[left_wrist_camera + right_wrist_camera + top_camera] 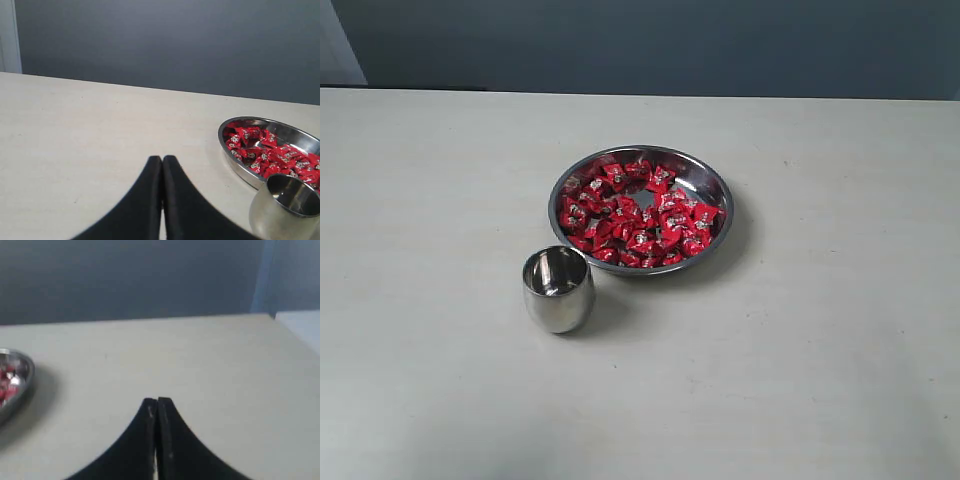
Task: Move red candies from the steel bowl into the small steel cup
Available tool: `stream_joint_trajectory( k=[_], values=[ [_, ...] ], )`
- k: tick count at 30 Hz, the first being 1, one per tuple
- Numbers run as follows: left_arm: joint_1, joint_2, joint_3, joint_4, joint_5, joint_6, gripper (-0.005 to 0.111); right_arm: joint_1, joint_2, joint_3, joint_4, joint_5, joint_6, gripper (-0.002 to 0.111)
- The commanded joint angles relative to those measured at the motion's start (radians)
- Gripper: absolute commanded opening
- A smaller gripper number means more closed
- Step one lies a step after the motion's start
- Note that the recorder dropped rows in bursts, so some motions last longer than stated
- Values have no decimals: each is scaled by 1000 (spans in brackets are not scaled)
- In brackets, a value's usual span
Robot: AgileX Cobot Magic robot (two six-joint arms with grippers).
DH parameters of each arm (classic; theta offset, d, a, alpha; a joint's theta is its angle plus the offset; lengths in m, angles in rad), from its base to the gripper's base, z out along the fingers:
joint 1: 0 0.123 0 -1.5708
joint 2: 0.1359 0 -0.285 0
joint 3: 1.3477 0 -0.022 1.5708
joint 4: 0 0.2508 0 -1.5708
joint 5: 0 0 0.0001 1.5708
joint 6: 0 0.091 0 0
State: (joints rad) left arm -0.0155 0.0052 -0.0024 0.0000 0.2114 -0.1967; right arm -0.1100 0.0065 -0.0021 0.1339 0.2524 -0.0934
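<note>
The steel bowl [710, 180] sits mid-table, full of red candies [638, 218]. The small steel cup [558, 289] stands upright just in front of the bowl's left side, nearly touching it, and looks empty. Neither gripper appears in the exterior view. In the left wrist view my left gripper [162, 159] is shut with nothing in it, over bare table, with the bowl [239, 167], the candies [270, 155] and the cup [285, 212] off to one side. My right gripper [157, 401] is shut and empty, with the bowl's rim [26, 382] at the picture's edge.
The pale table [440, 200] reaches back to a dark grey wall [650, 45]. The right wrist view shows the table's corner [272, 316] near a blue-grey wall edge.
</note>
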Motion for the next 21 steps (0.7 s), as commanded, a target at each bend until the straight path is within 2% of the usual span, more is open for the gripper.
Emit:
stream_joint_trajectory(
  k=[1, 6, 8, 10, 12, 17, 21],
  values=[
    [-6, -5, 2, 0, -5, -3, 0, -6, -7, 2, 58, -302, 0, -1],
    [-6, -5, 2, 0, -7, -3, 0, -6, -7, 2, 67, -575, 0, -1],
    [-6, -5, 2, 0, -7, -3, 0, -6, -7, 2, 111, -636, 102, -1],
    [-6, -5, 2, 0, -7, -3, 0, -6, -7, 2, 130, -615, 305, -1],
    [-6, -5, 2, 0, -7, -3, 0, -6, -7, 2, 130, -555, 416, -1],
    [-6, -5, 2, 0, -7, -3, 0, -6, -7, 2, 130, -392, 449, -1],
    [-6, -5, 2, 0, -7, -3, 0, -6, -7, 2, 106, -382, 438, -1]
  ],
)
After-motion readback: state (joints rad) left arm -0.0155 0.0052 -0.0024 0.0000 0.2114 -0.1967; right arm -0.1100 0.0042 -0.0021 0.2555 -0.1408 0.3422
